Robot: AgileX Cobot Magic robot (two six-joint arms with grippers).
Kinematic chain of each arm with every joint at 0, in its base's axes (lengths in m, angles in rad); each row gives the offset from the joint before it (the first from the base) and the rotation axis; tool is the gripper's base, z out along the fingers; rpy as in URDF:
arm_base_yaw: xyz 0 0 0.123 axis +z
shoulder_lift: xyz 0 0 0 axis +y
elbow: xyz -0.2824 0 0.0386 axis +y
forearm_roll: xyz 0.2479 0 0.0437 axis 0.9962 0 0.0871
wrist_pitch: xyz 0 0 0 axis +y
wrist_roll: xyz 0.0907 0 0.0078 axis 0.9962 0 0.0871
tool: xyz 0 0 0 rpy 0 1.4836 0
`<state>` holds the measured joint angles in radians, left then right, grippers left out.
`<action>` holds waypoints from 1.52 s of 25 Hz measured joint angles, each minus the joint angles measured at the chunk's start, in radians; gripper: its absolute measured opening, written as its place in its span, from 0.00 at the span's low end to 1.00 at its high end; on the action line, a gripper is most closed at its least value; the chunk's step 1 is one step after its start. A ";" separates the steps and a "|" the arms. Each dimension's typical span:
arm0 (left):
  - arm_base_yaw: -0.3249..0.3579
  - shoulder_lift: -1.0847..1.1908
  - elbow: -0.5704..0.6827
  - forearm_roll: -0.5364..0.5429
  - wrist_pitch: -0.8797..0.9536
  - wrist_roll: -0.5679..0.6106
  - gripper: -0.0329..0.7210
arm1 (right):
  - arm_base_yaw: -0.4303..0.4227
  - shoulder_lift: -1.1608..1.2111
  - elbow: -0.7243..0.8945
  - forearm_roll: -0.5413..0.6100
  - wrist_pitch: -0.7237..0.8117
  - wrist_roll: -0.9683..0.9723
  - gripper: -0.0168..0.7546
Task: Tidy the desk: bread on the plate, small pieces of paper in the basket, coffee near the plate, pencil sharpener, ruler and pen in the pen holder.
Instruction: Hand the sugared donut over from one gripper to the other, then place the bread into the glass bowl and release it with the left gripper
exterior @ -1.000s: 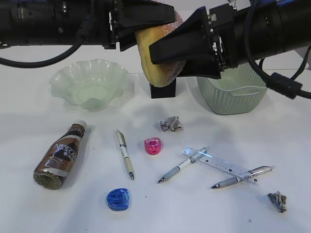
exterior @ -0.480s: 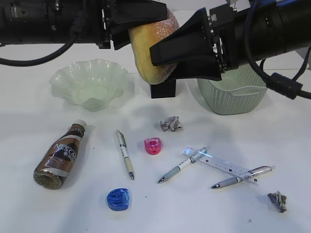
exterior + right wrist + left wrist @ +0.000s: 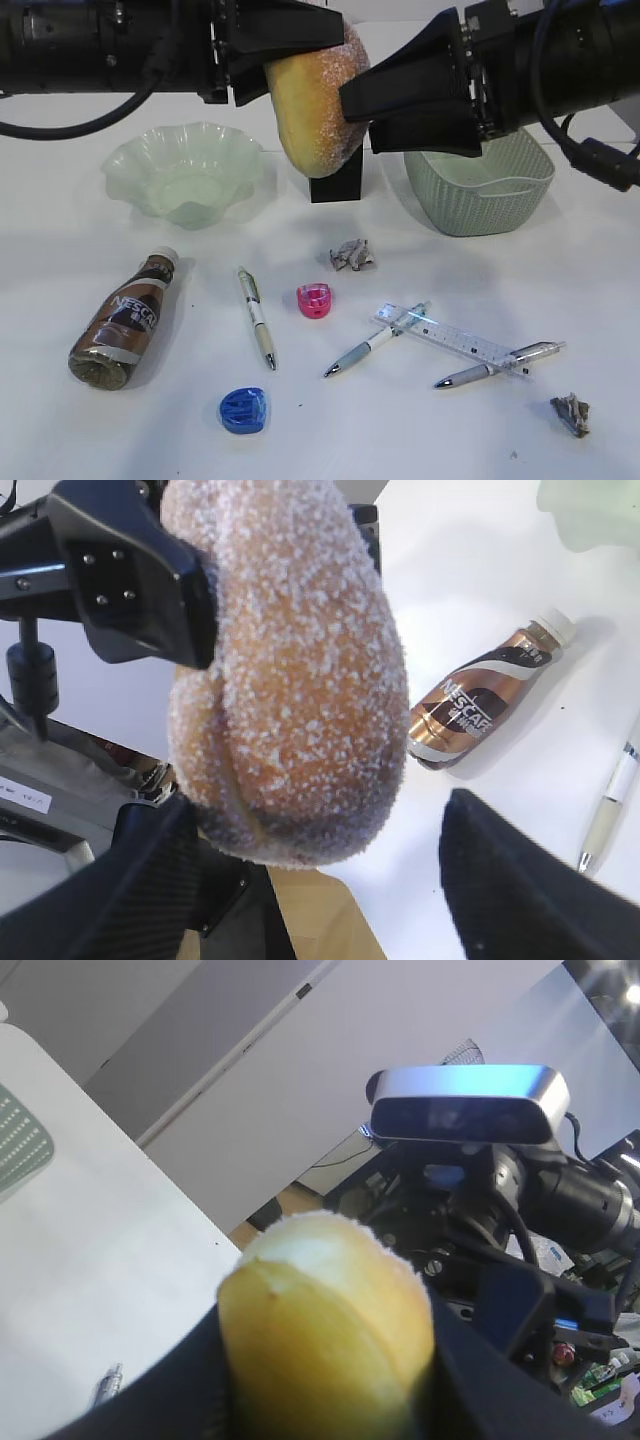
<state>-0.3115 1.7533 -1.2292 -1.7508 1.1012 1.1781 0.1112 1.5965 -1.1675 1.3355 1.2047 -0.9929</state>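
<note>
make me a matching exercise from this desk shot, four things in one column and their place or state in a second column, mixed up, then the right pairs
Things:
1. bread
2. coffee
3. ruler
4. plate

Places or states:
A. lying on its side on the desk, at the left
B. held in the air by the left gripper
C. resting across two pens
D. standing on the desk with nothing in it

Pairs: 1-B, 2-A, 3-C, 4-D
</note>
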 joint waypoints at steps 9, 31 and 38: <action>0.001 0.000 0.000 0.010 0.000 0.000 0.42 | -0.002 -0.031 0.000 -0.054 0.000 0.018 0.76; 0.038 0.000 -0.002 0.068 -0.027 -0.002 0.42 | -0.002 -0.117 -0.004 -0.690 -0.113 0.248 0.76; 0.038 0.000 -0.089 0.216 -0.116 -0.007 0.42 | -0.002 -0.117 -0.004 -1.111 -0.220 0.616 0.76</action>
<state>-0.2735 1.7533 -1.3177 -1.5346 0.9855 1.1715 0.1088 1.4799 -1.1716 0.2248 0.9852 -0.3769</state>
